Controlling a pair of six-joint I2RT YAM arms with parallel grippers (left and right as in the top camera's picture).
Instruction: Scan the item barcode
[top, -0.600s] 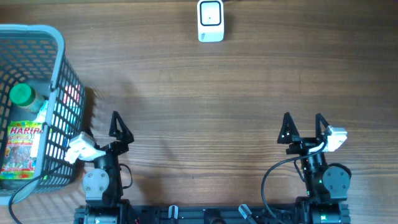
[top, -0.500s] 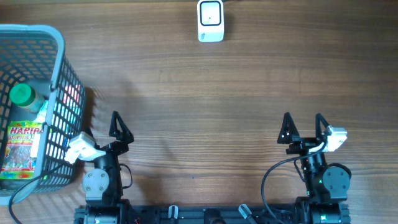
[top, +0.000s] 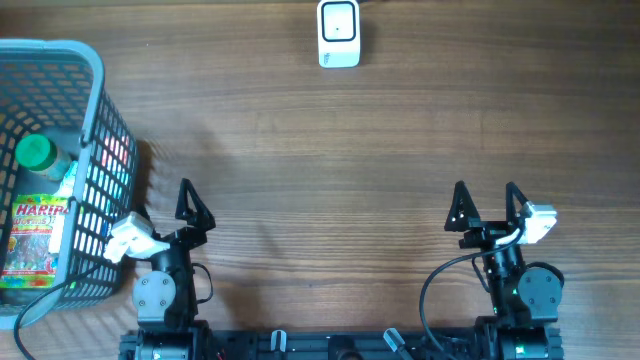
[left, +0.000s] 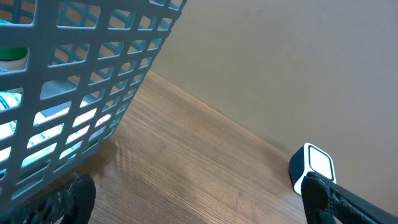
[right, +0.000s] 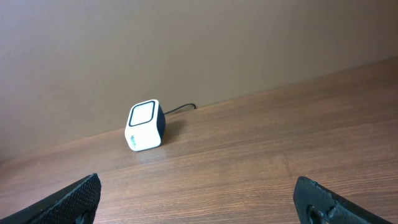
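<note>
Open worktop (top: 320, 150) up to scanner (top: 339, 33) at far edge, Haribo bag (top: 30, 245) inside basket (top: 95, 120) at left edge, your left end effector (top: 195, 207) beside it, right end effector (top: 486, 195) well apart, both spread wide, nothing shifted since earlier.

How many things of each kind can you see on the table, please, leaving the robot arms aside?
Barcode scanner: 1
Basket: 1
Haribo bag: 1, in the basket
Green-capped bottle: 1, in the basket
Total: 4 that can be told apart; the basket may hide more.
</note>
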